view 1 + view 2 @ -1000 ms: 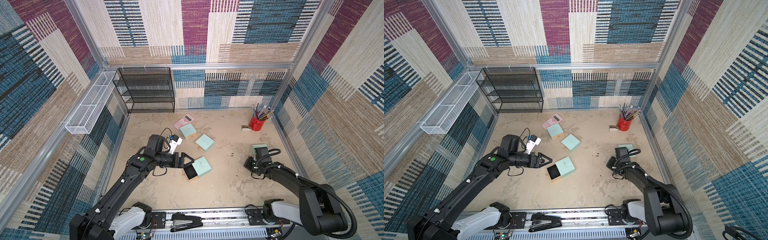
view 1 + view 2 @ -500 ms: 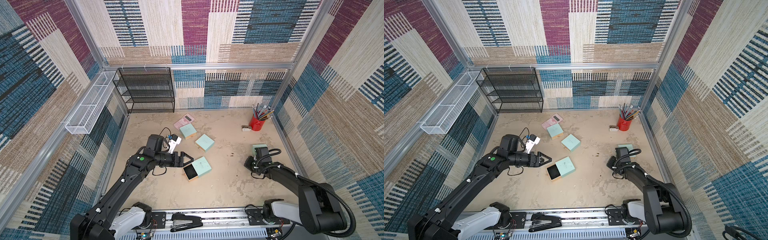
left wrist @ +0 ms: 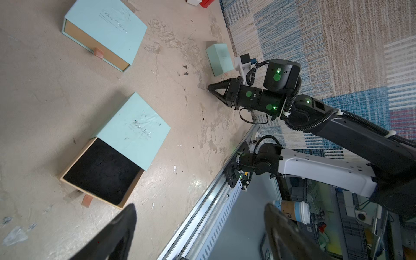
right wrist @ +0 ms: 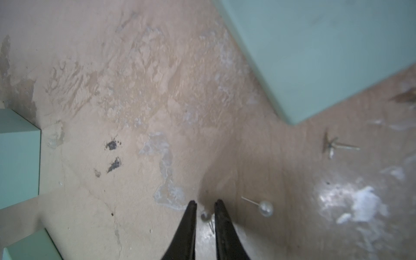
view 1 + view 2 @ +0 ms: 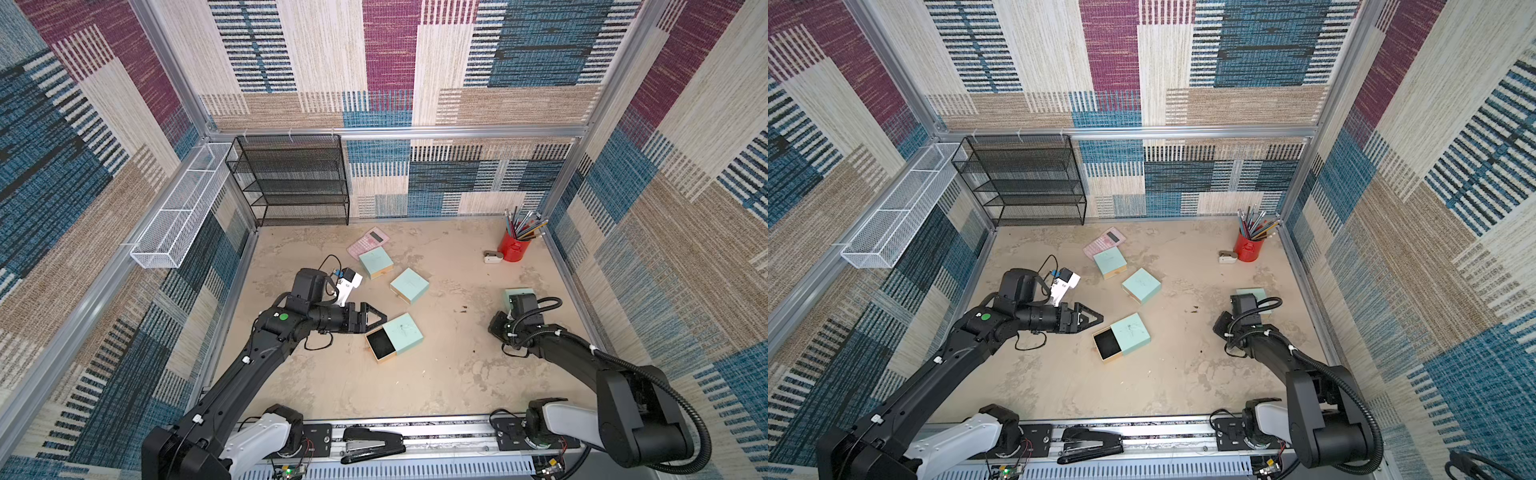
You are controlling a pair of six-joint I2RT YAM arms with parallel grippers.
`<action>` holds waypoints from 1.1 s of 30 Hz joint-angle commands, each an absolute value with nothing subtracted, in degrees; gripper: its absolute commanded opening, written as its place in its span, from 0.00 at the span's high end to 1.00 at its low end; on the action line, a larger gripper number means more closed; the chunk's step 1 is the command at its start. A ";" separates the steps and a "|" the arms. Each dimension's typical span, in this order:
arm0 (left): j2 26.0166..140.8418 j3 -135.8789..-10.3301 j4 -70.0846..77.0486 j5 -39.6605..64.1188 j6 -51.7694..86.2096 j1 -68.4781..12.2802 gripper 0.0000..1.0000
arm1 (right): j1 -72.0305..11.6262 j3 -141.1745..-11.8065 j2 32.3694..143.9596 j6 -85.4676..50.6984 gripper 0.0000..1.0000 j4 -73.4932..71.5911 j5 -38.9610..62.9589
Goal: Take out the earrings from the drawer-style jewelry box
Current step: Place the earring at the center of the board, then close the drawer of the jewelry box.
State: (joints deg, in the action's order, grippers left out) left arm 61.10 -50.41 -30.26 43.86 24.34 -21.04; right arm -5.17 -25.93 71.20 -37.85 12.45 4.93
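The drawer-style jewelry box (image 5: 402,332) (image 5: 1130,331) (image 3: 137,128) is mint green. Its black-lined drawer (image 5: 380,345) (image 3: 101,171) is pulled out and looks empty. My left gripper (image 5: 380,320) (image 5: 1098,319) (image 3: 200,206) hovers just left of it, wide open and holding nothing. Three earrings lie on the floor in the right wrist view. One small pearl stud (image 4: 205,216) sits between the tips of my right gripper (image 4: 206,202) (image 3: 209,89), whose jaws stand narrowly apart and clear of it. A second pearl stud (image 4: 265,208) and a star-shaped stud (image 4: 331,145) lie beside it.
Two closed mint boxes (image 5: 376,263) (image 5: 409,284) and a pink calculator (image 5: 368,241) lie at the back. Another mint box (image 5: 511,294) (image 4: 326,56) lies right beside the right wrist. A red pencil cup (image 5: 514,249), black mesh shelf (image 5: 291,183) and stapler (image 5: 372,444) stand around the edges.
My right jaws have parted slightly around the small pearl stud. Neither arm has visibly moved in the top views.
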 commanded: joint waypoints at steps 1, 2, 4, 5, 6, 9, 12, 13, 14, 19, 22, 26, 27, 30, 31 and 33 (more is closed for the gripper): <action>61.27 -50.17 -29.01 44.87 24.80 -20.83 0.11 | -5.19 -26.32 70.24 -37.54 0.80 15.17 4.30; 61.34 -50.18 -29.09 44.92 24.74 -20.83 0.11 | -5.19 -26.42 69.86 -37.37 0.78 15.48 4.31; 61.43 -50.16 -29.07 45.01 24.85 -20.74 0.11 | -5.19 -27.01 69.23 -36.88 0.76 16.33 4.97; 61.44 -50.11 -29.04 45.00 24.87 -20.74 0.11 | -5.19 -27.16 68.60 -36.76 0.75 16.70 5.33; 61.44 -50.10 -29.02 45.00 24.96 -20.65 0.11 | -5.19 -27.37 67.87 -36.57 0.75 17.05 5.51; 61.35 -49.93 -28.91 44.87 25.04 -20.57 0.11 | -5.19 -28.46 65.52 -35.66 0.71 18.68 5.68; 61.26 -49.92 -28.60 44.50 25.16 -20.43 0.11 | -5.19 -30.41 63.57 -33.71 0.66 20.49 6.93; 61.16 -49.92 -28.65 44.07 25.22 -20.45 0.11 | -5.19 -31.05 62.96 -33.18 0.65 21.07 7.17; 61.04 -49.98 -28.82 43.72 25.22 -20.35 0.11 | -5.19 -31.75 62.25 -32.75 0.62 21.59 7.34; 59.47 -49.06 -28.70 40.98 26.46 -20.38 0.10 | -6.06 -35.48 58.56 -30.60 0.39 21.23 9.68; 57.16 -47.38 -28.06 37.66 29.20 -20.39 0.06 | -11.85 -40.44 58.51 -29.04 0.23 22.65 5.01; 53.45 -44.38 -27.77 34.80 32.15 -20.39 0.01 | -18.63 -46.06 60.10 -28.74 0.16 22.32 4.22; 52.53 -43.83 -28.11 34.26 32.74 -20.34 0.00 | -20.13 -47.14 60.30 -28.85 0.15 21.70 4.30; 49.94 -42.55 -29.20 33.58 34.21 -20.30 0.00 | -25.00 -49.35 60.99 -28.85 0.07 19.13 4.51; 49.35 -42.09 -29.51 33.55 34.87 -20.21 0.01 | -26.30 -49.67 61.29 -28.85 0.03 18.00 5.14; 48.15 -41.20 -29.78 33.58 36.23 -20.12 0.01 | -28.12 -49.73 62.01 -28.74 0.01 14.68 8.08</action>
State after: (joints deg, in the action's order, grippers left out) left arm 49.25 -42.09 -29.08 34.68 33.36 -20.25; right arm -26.52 -49.21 61.34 -29.26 19.99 5.61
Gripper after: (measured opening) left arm 0.990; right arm 0.999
